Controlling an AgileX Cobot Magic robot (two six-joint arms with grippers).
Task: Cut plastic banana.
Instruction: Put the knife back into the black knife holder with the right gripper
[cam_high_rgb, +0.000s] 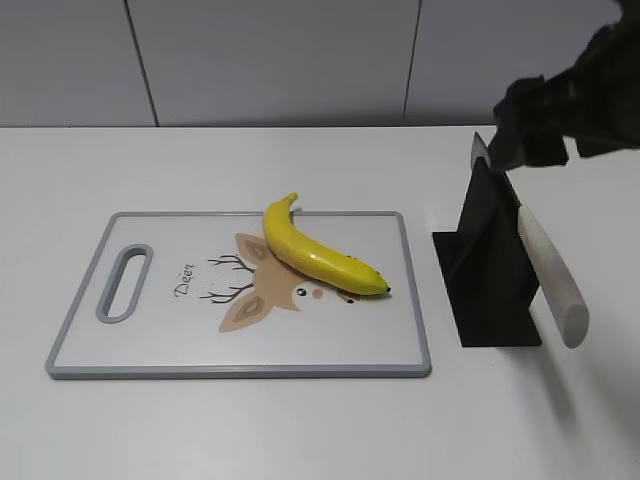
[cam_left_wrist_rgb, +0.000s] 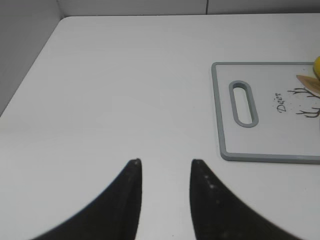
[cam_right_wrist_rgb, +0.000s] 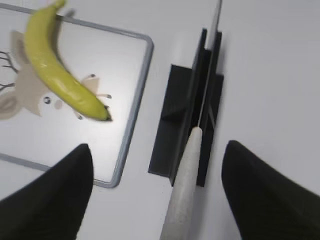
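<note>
1. We judge the step in hand to be fetching the knife: nothing is cut yet, and the plastic banana (cam_high_rgb: 318, 252) lies whole on the cutting board (cam_high_rgb: 150, 345), across the printed deer, with its stem toward the far edge and its dark tip pointing toward the board's right side.

2. The knife (cam_high_rgb: 548, 272) sits in a black holder (cam_high_rgb: 485, 285) on the desk (cam_high_rgb: 300, 430), just beside the board's right edge. Its pale handle slants out toward the camera and its blade rests in the holder's slot.

3. Our right hand (cam_right_wrist_rgb: 156, 195) hangs above the holder with its fingers spread wide, one on each side of the handle in the right wrist view. It touches nothing that we can see, and in the exterior view the arm shows only as a dark blur above the holder's far end.

4. Our left hand (cam_left_wrist_rgb: 165, 167) hovers over bare desk to the left of the board, well apart from the banana. Its fingers stand a narrow gap apart and hold nothing.

5. The next move, as we read it, calls for lowering the right hand until the handle lies squarely between the fingers, closing firmly, then drawing the knife out along the slot so that the holder does not tip.

6. The banana's gloss and curve suggest that it may roll under the blade, so the left hand may need to steady it.
</note>
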